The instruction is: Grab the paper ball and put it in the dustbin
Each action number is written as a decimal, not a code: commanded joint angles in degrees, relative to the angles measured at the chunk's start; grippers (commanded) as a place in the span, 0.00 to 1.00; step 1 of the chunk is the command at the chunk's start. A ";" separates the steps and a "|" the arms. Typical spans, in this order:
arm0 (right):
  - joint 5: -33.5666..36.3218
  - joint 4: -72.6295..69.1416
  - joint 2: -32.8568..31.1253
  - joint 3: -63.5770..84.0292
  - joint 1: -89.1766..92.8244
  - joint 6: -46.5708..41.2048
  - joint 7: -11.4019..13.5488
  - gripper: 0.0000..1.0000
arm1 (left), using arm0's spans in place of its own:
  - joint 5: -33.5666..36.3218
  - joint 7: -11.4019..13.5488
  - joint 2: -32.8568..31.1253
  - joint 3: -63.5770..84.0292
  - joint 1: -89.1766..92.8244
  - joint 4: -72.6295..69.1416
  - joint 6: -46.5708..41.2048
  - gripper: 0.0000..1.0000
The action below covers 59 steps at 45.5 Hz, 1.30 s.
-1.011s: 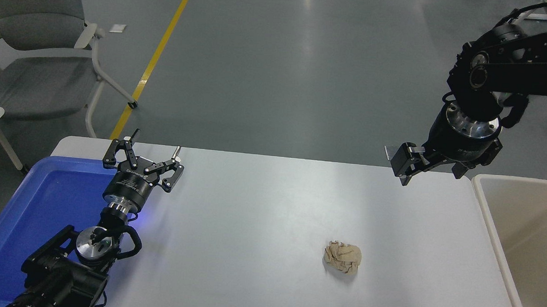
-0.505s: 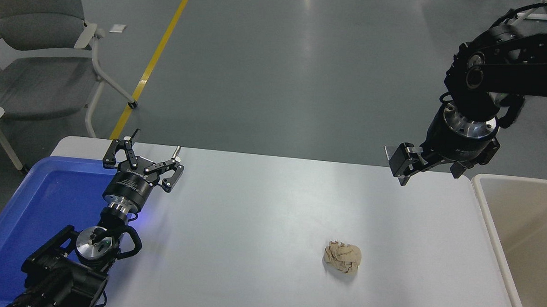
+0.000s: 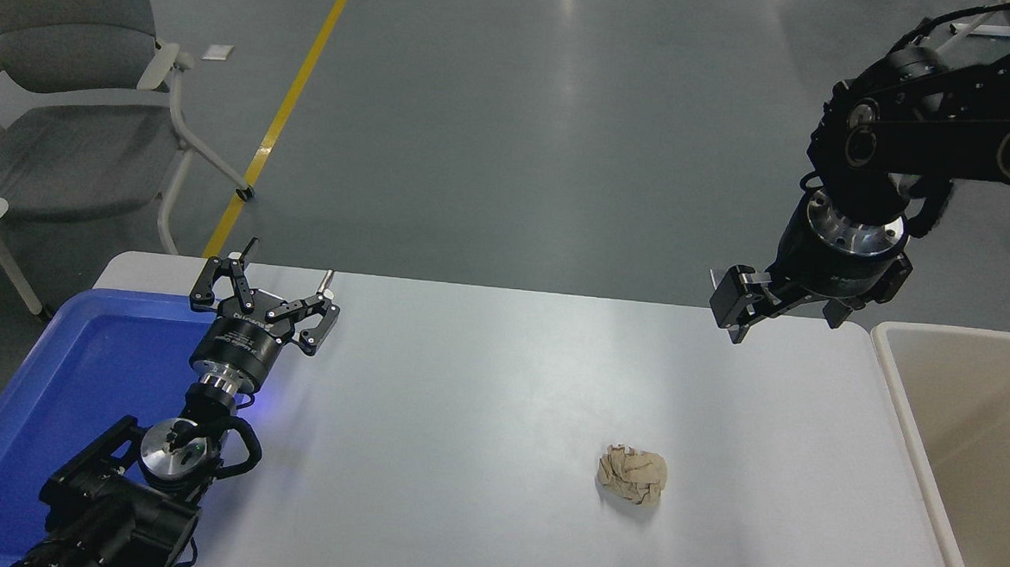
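The paper ball (image 3: 631, 475), a crumpled tan wad, lies on the white table (image 3: 480, 420) right of centre, towards the near edge. The cream dustbin (image 3: 898, 399) stands at the table's right end, with its pale rim and inner wall showing. My right gripper (image 3: 784, 320) hangs open and empty high over the table's far right corner. It is well above and behind the paper ball and just left of the dustbin. My left gripper (image 3: 290, 262) is parked open at the far left, beside the blue tray.
A shallow blue tray (image 3: 41, 397) takes up the table's left end under my left arm. A grey chair (image 3: 75, 79) stands on the floor beyond the far left corner, next to a yellow floor line (image 3: 285, 108).
My right gripper has drifted a little to the left, still open. The paper ball and the left arm have not moved.
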<state>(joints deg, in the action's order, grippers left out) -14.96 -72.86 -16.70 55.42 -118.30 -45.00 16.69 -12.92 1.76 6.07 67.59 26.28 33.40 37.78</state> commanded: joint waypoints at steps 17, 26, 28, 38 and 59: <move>-0.06 0.62 0.09 -0.22 0.79 0.00 0.00 1.00 | 0.00 0.00 0.00 0.00 0.00 0.00 0.01 0.99; 0.02 3.77 -0.96 -1.54 0.70 0.00 0.00 1.00 | 0.00 0.00 0.00 0.00 0.00 0.00 0.01 0.99; 0.02 4.92 -1.49 -2.33 0.70 0.00 -0.08 1.00 | 0.00 0.00 0.00 0.00 0.00 0.00 0.01 0.99; 0.02 5.72 -3.78 -4.35 0.70 0.00 -0.08 1.00 | 0.00 0.00 0.00 0.00 0.00 0.00 0.01 0.99; -0.06 13.52 -4.92 -7.24 -0.54 0.00 -0.08 1.00 | 0.00 0.00 0.00 0.00 0.00 0.00 0.01 0.99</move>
<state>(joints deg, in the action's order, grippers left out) -15.01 -65.54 -20.84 50.33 -118.95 -45.00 16.62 -12.92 1.76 6.07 67.59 26.28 33.40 37.78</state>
